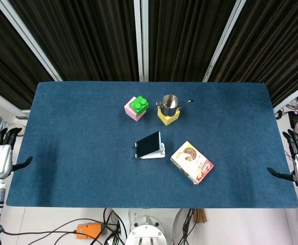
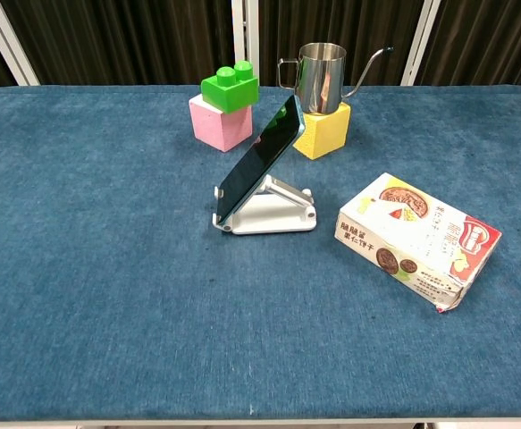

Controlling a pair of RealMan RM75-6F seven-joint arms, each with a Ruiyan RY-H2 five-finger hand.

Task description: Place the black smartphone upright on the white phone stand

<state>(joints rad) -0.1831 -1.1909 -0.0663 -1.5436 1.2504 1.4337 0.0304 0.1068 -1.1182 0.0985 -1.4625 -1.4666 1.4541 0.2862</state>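
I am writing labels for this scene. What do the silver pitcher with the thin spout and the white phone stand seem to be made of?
Silver pitcher with the thin spout: probably polished stainless steel, since its wall mirrors the surroundings. White phone stand: smooth, matte, pale finish; painted metal or plastic, the look leaves this open.

Smartphone [image 2: 262, 157] leans on stand [image 2: 273, 212], blocks behind, biscuit box [image 2: 418, 239] right.

One phone [image 2: 262, 156], one stand [image 2: 273, 213], one steel jug [image 2: 321, 78]. Three blocks: pink [image 2: 218, 124], green [image 2: 230, 86], yellow [image 2: 323, 130]. One biscuit box [image 2: 418, 239].
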